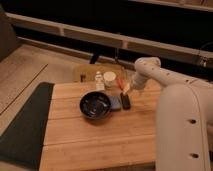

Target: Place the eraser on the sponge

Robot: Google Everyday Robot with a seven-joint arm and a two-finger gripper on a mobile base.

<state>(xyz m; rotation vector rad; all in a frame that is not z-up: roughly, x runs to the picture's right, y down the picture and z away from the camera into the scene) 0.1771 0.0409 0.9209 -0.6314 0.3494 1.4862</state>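
Observation:
The eraser point(126, 102) is a small black block lying on the wooden table point(95, 142), just right of the pale-blue sponge point(116, 103) and touching or almost touching it. The sponge lies flat against the right side of a round black bowl point(95, 105). My gripper point(124, 89) hangs at the end of the white arm point(146, 70), just above and behind the eraser, pointing down at it. I see nothing held in it.
A small clear bottle point(99, 80) and a white cup point(109, 77) stand at the table's back edge. A wooden seat point(90, 71) sits behind the table. A dark mat point(25, 125) covers the floor on the left. My white body point(185, 130) fills the right side.

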